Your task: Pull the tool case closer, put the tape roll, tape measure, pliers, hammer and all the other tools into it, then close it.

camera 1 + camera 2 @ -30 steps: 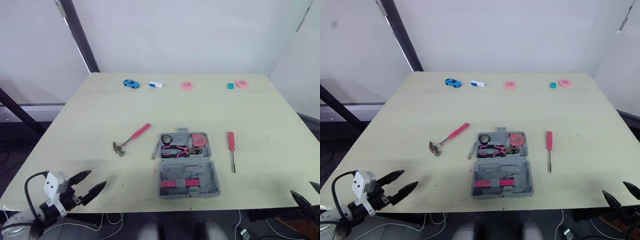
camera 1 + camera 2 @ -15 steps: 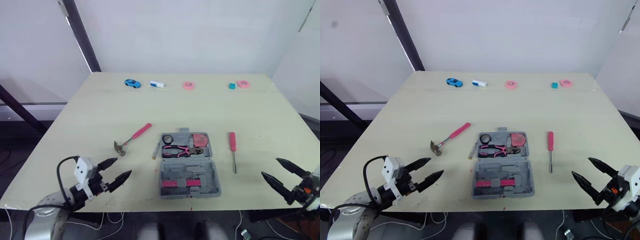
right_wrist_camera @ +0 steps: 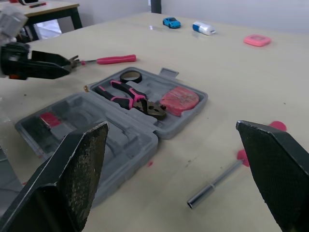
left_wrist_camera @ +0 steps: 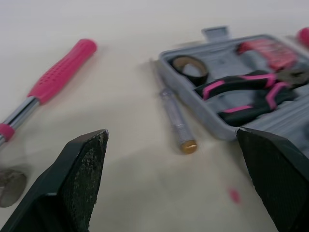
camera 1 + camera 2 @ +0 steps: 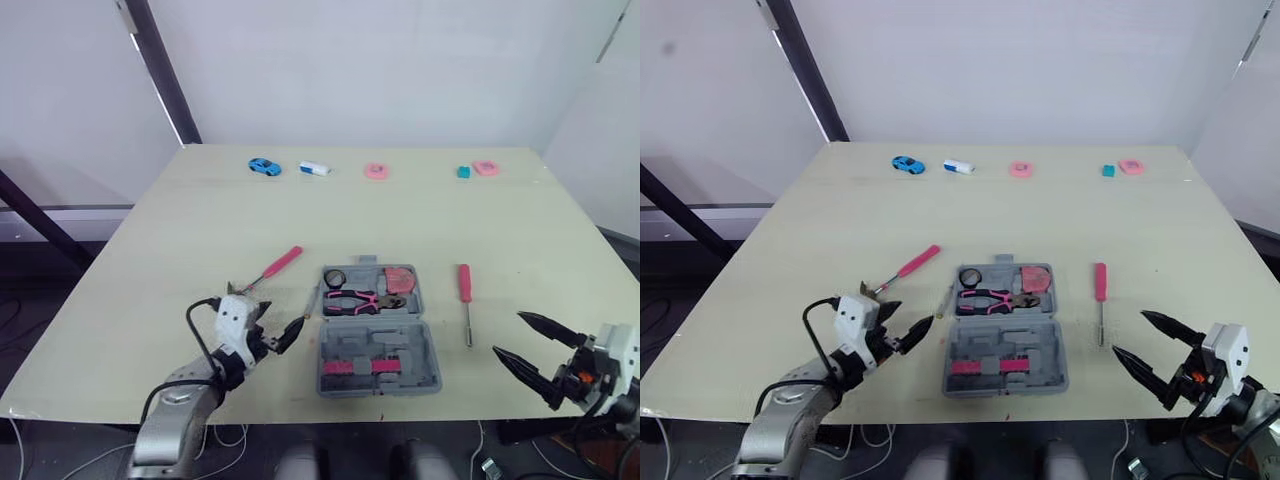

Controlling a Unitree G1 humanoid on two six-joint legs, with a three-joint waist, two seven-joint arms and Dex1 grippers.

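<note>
Tool case (image 5: 378,335): open near the desk (image 5: 200,220) front edge, holding tape roll (image 5: 334,278), pliers (image 5: 362,299) and tape measure (image 5: 398,279).
Hammer (image 5: 270,270), small driver (image 5: 311,300), screwdriver (image 5: 464,290): loose on the desk beside the case.
Left claw (image 5: 282,318), right claw (image 5: 507,334): spread, empty.
Risk: the left claw may nudge the round driver, rolling it away.

5 small items along far edge of pale table (image 5: 200,230) | blue toy car (image 5: 263,167) | white-and-blue block (image 5: 314,169) | round pink disc (image 5: 376,171) | teal cube (image 5: 462,172) beside pink pad (image 5: 486,168)

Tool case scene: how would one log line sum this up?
tool case open, holds tape roll, pliers, tape measure | hammer, screwdriver outside | left gripper: fingers open | right gripper: fingers open
</note>
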